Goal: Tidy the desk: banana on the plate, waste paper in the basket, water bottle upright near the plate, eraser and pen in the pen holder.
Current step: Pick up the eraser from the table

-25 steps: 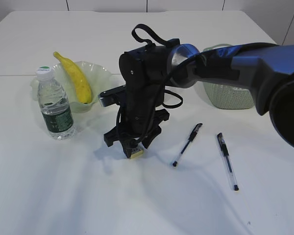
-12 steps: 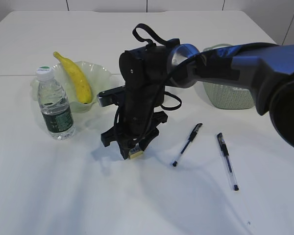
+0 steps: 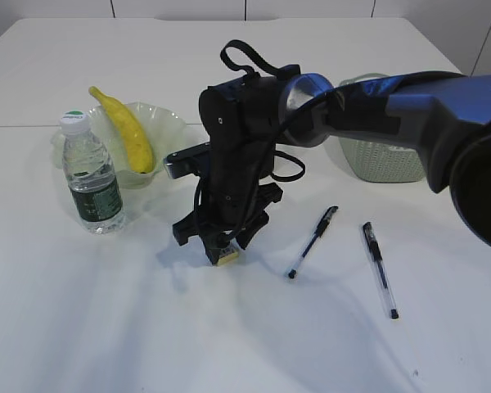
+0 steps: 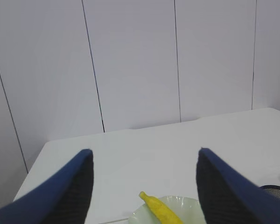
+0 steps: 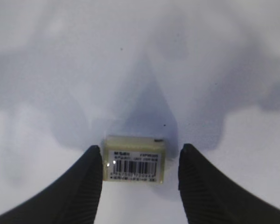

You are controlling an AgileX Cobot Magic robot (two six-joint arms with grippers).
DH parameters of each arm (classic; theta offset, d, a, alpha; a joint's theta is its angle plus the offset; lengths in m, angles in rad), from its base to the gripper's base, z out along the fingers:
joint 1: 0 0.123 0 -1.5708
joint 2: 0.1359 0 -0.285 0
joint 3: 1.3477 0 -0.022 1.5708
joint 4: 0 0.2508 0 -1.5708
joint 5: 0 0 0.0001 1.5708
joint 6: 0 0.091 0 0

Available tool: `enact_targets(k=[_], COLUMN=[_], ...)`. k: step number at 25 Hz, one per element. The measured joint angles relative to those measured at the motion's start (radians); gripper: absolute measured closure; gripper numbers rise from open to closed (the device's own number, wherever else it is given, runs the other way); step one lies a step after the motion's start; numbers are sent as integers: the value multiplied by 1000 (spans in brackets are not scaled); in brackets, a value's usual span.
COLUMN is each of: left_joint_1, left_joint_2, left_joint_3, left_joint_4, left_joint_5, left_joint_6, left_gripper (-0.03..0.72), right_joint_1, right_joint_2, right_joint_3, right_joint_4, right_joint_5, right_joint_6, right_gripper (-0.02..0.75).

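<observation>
White tabletop, matte and bare in front, fills the exterior view, with pale panelled walls behind it in the left wrist view. On the left part of the table a ripe yellow banana lies in a pale green ruffled glass plate, and a clear plastic water bottle with a white cap and green label stands upright just beside that plate. A light green woven waste basket sits at the right rear, partly hidden by the arm. Two black-capped clear gel pens lie near each other on the table to the right of centre.

The right gripper points down at the table in the middle. A small cream rectangular eraser with a barcode label lies between its black ribbed fingers; the left finger touches the eraser's side, while a narrow gap shows at the right finger, so the jaws stand spread around it rather than pinching it. The eraser rests on the table.

The left gripper is raised, its blue jaws wide apart and holding nothing.
</observation>
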Motion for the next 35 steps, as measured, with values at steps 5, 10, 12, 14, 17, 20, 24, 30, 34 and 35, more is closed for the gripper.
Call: enact_targets(k=[5, 10, 12, 14, 17, 20, 24, 30, 34, 35], left_joint_1=[0, 0, 0, 0, 0, 0, 0, 0, 0, 0], left_joint_2=[0, 0, 0, 0, 0, 0, 0, 0, 0, 0], left_joint_3=[0, 0, 0, 0, 0, 0, 0, 0, 0, 0], left_joint_4=[0, 0, 0, 0, 0, 0, 0, 0, 0, 0], left_joint_5=[0, 0, 0, 0, 0, 0, 0, 0, 0, 0], left_joint_6=[0, 0, 0, 0, 0, 0, 0, 0, 0, 0], left_gripper=[200, 200, 200, 200, 200, 204, 205, 208, 209, 209], right_joint_1=[0, 0, 0, 0, 0, 0, 0, 0, 0, 0], right_joint_2=[0, 2, 2, 2, 2, 2, 2, 2, 2, 2], right_joint_3=[0, 0, 0, 0, 0, 0, 0, 0, 0, 0], right_joint_4=[-14, -42, -42, -42, -42, -42, -42, -42, -42, -42], right_joint_5=[0, 0, 0, 0, 0, -4, -18, -25, -43, -49], right_joint_6=[0, 0, 0, 0, 0, 0, 0, 0, 0, 0], right_gripper=[346, 348, 348, 348, 348, 348, 348, 349, 349, 349])
